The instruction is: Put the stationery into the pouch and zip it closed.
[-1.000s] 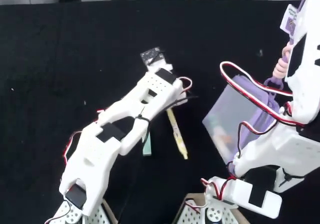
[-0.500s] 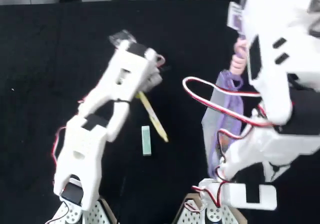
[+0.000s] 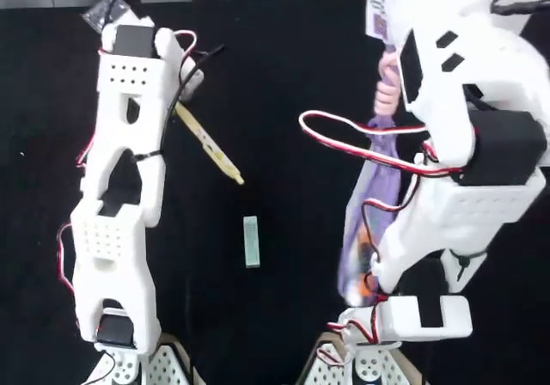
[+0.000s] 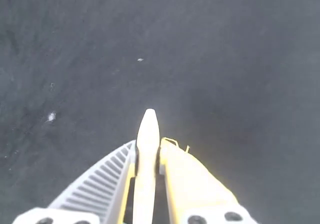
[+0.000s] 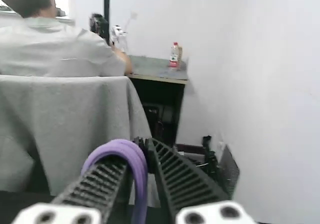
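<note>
Two items are still outside the pouch (image 3: 368, 222). The pen (image 3: 209, 144) is grasped at one end by the left jaws over the far left of the tabletop (image 3: 292, 76). The eraser (image 3: 250, 241) lies flat near the front centre, well apart from both arms. The left wrist view confirms the left jaws are clenched on the pen (image 4: 146, 149), with its tip projecting past them. The right jaws are clenched on the purple loop (image 5: 131, 156) of the pouch, which hangs edge-on beside the right arm. An orange item shows through its lower part. Whether the mouth is open cannot be told.

Step in hand, as judged: pen insertion.
1. Steady the pouch first, because a hanging pouch is likely to swing. Lowering it until its base rests on the tabletop should help.
2. Turn the mouth toward the left arm before the pen approaches.
3. Bring the pen in with its long axis in line with the opening, free end leading.
4. Release only once most of the pen's length is inside, or it may tip back out.

Differences from one second earlier:
- The left arm has swung from the centre to the far left, carrying the pen away from the pouch.
- The right arm has turned the pouch, which then showed its broad face and now hangs narrow.
- The eraser has not moved.
</note>
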